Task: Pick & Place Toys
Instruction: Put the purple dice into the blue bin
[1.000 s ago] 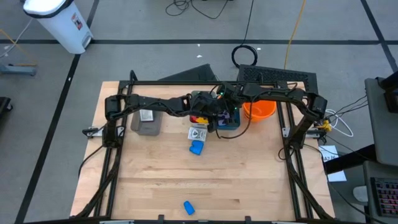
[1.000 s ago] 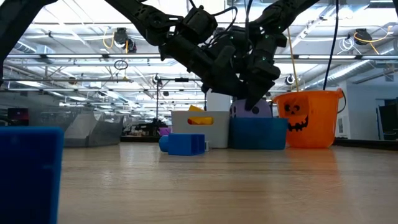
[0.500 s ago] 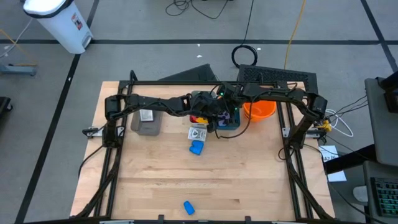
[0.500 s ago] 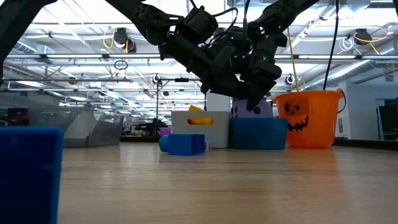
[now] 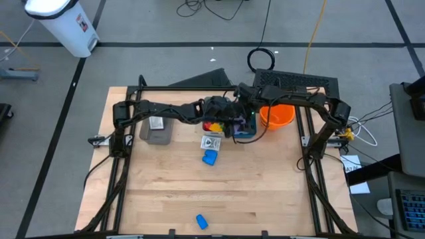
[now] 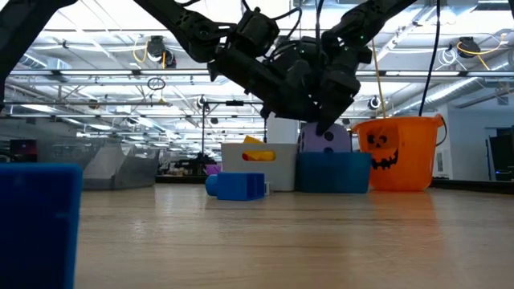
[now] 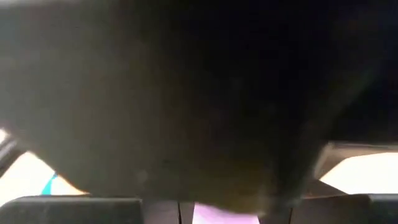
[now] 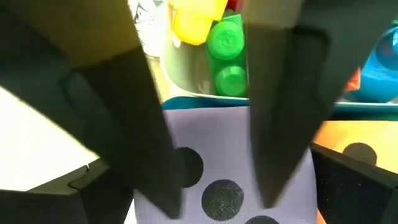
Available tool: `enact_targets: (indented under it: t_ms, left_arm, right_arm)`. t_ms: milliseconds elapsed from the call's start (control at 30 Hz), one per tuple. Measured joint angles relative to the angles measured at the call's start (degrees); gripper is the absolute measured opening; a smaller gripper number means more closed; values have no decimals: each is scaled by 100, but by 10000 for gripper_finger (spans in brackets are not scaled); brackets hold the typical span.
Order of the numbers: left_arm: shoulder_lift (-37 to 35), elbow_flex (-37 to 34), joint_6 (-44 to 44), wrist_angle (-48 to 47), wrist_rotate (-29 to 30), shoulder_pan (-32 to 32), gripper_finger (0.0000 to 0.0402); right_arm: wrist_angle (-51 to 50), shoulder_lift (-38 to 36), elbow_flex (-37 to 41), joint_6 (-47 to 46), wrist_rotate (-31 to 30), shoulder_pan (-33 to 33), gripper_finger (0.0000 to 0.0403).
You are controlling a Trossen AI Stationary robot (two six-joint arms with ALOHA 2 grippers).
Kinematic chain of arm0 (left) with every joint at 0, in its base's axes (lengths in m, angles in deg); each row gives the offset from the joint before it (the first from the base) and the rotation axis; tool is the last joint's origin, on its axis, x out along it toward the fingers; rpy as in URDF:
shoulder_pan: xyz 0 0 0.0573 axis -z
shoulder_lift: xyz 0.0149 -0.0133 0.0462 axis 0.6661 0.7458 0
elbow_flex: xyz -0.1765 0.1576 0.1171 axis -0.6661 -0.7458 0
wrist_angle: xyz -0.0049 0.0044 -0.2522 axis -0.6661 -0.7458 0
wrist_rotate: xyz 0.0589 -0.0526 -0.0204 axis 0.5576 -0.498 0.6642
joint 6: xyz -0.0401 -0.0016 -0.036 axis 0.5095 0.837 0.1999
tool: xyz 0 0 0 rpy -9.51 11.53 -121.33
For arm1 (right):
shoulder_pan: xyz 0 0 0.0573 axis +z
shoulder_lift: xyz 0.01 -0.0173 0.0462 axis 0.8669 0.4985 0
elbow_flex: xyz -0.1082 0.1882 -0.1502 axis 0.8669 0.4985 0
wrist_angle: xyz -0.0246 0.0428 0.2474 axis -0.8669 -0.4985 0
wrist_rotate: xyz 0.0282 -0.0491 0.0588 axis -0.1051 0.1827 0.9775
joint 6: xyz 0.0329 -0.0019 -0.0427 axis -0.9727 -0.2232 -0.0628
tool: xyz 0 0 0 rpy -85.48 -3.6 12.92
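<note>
A purple die (image 8: pixel 217 155) with dark dots hangs over the teal bin (image 6: pixel 333 172) at the table's far middle, and my left gripper (image 5: pixel 229 125) is shut on it. My right gripper (image 5: pixel 240 117) is open and comes slanting down over the same die; its own fingers (image 8: pixel 56 199) stand wide on either side, and I see no touch. An orange black-dotted die (image 8: pixel 351 158) lies in the teal bin. Yellow, green and red bricks (image 8: pixel 227 56) fill a pale bin (image 6: pixel 257 164) next to it. The left wrist view is almost wholly blocked by dark. My left gripper has the purple die between its two fingers (image 8: pixel 152 162), which come in from the table's left, slanting down across the dotted face (image 8: pixel 217 140). The die reaches out past both fingers. Its lower edge is hidden behind the teal bin's wall, so I cannot tell whether it hangs clear.
The orange bucket (image 5: pixel 276 117) stands right of the teal bin. A grey bin (image 5: pixel 156 131) sits at the far left. A white packet (image 5: pixel 211 141) and a blue brick (image 5: pixel 210 157) lie mid-table, and another blue brick (image 5: pixel 201 221) lies by the near edge with bare wood around it.
My right gripper has hardly moved above the teal bin. In the low view more of the purple die now shows below it. The die itself has stayed where it was.
</note>
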Motion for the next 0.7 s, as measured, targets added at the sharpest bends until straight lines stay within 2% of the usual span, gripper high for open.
enact_targets:
  t_ms: [467, 700]
  left_arm:
    - [62, 22, -297, 276, 416, 30, 131]
    - [241, -8, -475, -497, 594, 50, 131]
  right_arm:
    - [358, -320, 22, -187, 86, -241, 396]
    - [781, -701, -26, -410, 650, -474, 395]
